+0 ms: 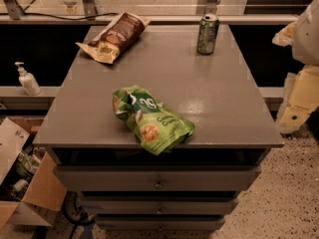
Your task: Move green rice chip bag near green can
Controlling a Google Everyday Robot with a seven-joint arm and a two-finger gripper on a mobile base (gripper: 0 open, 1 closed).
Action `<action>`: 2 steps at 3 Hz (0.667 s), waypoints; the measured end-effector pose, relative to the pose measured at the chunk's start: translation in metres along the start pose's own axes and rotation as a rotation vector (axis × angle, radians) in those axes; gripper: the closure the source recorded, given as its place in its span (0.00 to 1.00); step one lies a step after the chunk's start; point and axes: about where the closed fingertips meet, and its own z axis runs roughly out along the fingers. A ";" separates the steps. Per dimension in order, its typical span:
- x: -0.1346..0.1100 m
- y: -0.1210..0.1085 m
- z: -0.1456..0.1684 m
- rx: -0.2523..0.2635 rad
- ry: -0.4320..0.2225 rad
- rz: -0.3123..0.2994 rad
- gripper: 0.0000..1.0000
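The one camera is looking down from above and in front of the grey drawer cabinet (209,88), facing across its top toward the ledge (164,19) behind. It is sitting near enough that the cabinet top is filling most of the frame. The gripper (297,103) is hanging at the right border, beside the cabinet.

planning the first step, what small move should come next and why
Probably swing the gripper, now off the table's right edge, over the green rice chip bag, which lies untouched at the front edge, far from the green can at the back right.
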 end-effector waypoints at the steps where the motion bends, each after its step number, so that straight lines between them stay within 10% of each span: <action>1: -0.001 0.000 0.000 -0.001 -0.001 0.001 0.00; 2: 0.002 0.015 0.020 -0.059 0.044 -0.016 0.00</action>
